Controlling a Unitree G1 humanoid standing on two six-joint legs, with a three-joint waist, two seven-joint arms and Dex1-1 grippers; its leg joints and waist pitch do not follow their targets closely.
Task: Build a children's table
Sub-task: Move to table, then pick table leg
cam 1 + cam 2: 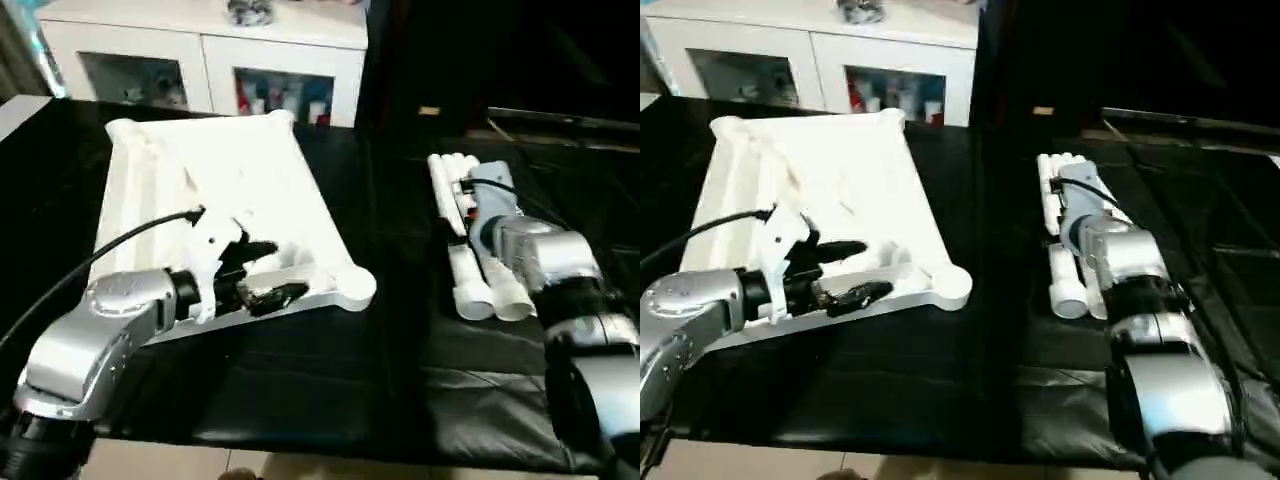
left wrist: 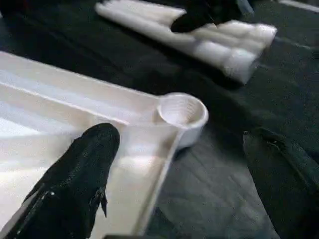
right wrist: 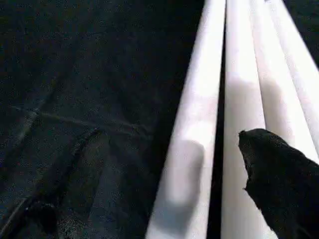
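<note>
The white table top (image 1: 230, 170) lies underside up on the black cloth, at the left. Its near right corner ends in a round leg socket (image 2: 182, 110). My left gripper (image 1: 265, 275) is open and straddles the top's near rim beside that socket. One finger (image 2: 75, 184) hangs over the ribbed inside, the other (image 2: 284, 169) is outside over the cloth, and nothing is held. The white tapered legs (image 1: 470, 275) lie bundled side by side at the right. My right gripper (image 2: 197, 20) is low over the bundle, behind its silver wrist (image 1: 520, 245).
A white glass-door cabinet (image 1: 200, 60) stands behind the work surface. The black cloth (image 1: 300, 380) covers the surface up to its near edge, with pale floor (image 1: 150, 462) below. A black cable (image 1: 120, 245) arcs over my left forearm.
</note>
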